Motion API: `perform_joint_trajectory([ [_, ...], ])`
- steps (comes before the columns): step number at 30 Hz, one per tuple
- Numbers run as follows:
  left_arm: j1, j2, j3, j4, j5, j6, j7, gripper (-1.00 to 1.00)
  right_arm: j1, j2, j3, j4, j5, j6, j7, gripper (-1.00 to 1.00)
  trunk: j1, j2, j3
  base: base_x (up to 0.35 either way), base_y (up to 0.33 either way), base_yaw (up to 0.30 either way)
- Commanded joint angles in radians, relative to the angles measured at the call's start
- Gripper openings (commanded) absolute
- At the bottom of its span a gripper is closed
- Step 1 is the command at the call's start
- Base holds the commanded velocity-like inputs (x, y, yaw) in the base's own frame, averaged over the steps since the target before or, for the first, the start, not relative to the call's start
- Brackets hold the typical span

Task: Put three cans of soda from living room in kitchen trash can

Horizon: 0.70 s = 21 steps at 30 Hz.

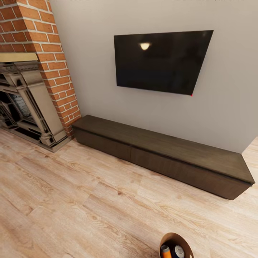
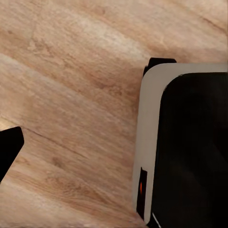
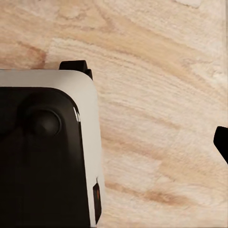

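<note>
Trash can [image 1: 174, 239] sits on the floor [image 1: 71, 200] in front of the cabinet [image 1: 168, 154], an orange can [image 1: 165, 251] inside (grippers' state: cannot tell).

My head camera looks forward and down at the dark low cabinet [image 1: 161, 154] from well back, the wall TV [image 1: 161, 61] above it. Both my wrist cameras face straight down, close over the wood floor [image 2: 71, 95] beside my base [image 3: 42, 156]; all three views share that floor.
</note>
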<state>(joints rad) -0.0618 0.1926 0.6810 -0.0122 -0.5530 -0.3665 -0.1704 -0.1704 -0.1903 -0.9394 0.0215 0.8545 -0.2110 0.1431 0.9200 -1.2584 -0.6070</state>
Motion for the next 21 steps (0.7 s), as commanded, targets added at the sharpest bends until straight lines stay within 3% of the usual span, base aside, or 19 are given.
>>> perform_joint_trajectory([
  [1, 0.006, 0.000, 0.000, 0.000, 0.000, 0.000, 0.000, 1.00, 0.002, 0.000, 0.000, 0.000, -0.002, -0.001, 0.000, 1.00, -0.004, 0.007, 0.003, 0.000, 0.000, 0.000],
  [13, 0.034, -0.001, -0.001, 0.001, 0.000, 0.000, 0.000, 1.00, 0.040, 0.006, 0.001, 0.000, -0.011, -0.008, 0.000, 1.00, -0.050, 0.091, 0.041, 0.000, 0.000, 0.000],
  [21, 0.036, -0.001, -0.001, 0.001, -0.001, 0.000, 0.000, 1.00, 0.093, 0.023, 0.000, 0.000, -0.011, -0.069, 0.000, 1.00, -0.081, 0.147, 0.066, 0.000, 0.000, 0.000],
])
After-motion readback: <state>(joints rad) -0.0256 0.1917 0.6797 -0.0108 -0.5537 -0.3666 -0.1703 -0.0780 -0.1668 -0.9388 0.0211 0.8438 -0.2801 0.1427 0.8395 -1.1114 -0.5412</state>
